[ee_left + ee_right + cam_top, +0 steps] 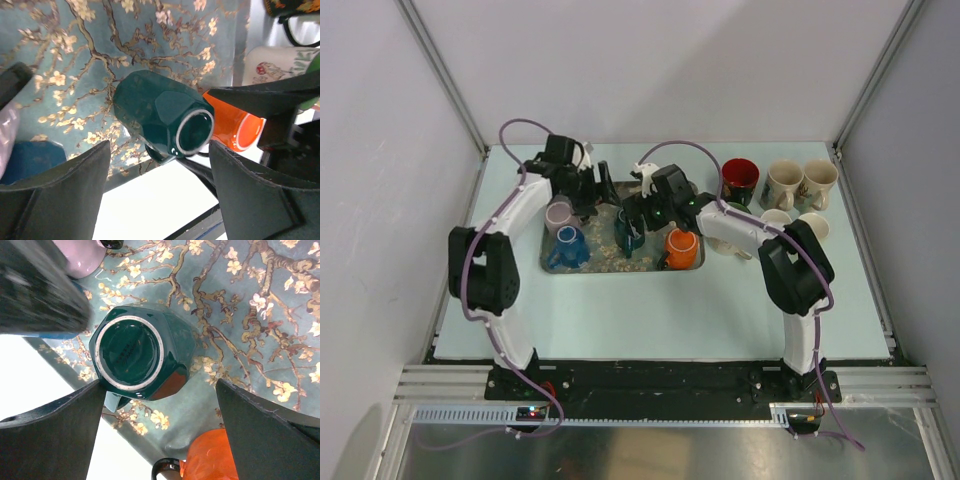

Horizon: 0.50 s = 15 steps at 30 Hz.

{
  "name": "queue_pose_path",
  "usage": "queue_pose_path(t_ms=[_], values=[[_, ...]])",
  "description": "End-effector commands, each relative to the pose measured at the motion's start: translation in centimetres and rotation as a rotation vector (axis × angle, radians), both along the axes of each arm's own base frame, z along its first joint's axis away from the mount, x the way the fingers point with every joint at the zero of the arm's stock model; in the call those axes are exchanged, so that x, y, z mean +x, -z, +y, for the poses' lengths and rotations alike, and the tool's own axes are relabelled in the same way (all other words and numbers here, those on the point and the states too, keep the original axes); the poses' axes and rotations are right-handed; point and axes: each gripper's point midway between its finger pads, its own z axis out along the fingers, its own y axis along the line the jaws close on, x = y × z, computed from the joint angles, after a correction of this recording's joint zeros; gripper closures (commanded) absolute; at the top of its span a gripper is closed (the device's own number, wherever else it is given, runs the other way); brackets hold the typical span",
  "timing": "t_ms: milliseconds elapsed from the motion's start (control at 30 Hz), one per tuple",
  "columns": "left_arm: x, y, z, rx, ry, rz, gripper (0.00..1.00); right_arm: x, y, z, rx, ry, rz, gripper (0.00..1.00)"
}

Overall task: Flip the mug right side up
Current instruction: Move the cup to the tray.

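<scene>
Dark green mug (pixel 137 352) upside down, beneath my right gripper (pixel 157 385).
Its base faces me, centre-left; both grippers gape empty, left gripper (pixel 159 144) views it side-on.

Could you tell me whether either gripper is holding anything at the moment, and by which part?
Nothing appears to be held. The left gripper and right gripper are both open over the upside-down green mug, and neither is closed on it.

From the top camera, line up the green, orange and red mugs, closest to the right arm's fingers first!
1. Green mug, middle of the tray.
2. Orange mug, tray's right end.
3. Red mug, off the tray, farther back right.
</scene>
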Motion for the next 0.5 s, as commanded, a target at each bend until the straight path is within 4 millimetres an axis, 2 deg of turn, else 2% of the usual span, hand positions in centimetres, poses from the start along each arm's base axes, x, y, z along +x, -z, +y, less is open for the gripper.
queue_pose_path(t_ms=[0,100,233,367,467], values=[[0.8,-8.5,1.9,-0.008,-0.021,-0.238,0.16,1.3,-0.6,-0.9,-0.052,0.016,-0.083,0.03],[0.2,-10.0,3.2,0.024,-0.027,-0.298,0.16,1.6,-0.8,-1.3,-0.063,0.001,-0.107,0.03],[-0.6,-11.1,4.5,0.066,-0.027,-0.355,0.16,1.9,-0.7,-2.6,-0.099,-0.023,-0.134,0.05],[-1.2,-11.6,5.3,0.101,-0.024,-0.388,0.16,2.4,-0.9,-4.0,-0.106,-0.016,-0.143,0.07],[-1.6,-11.8,5.5,0.111,-0.02,-0.398,0.16,2.2,-1.4,-3.8,-0.098,-0.028,-0.153,0.09]])
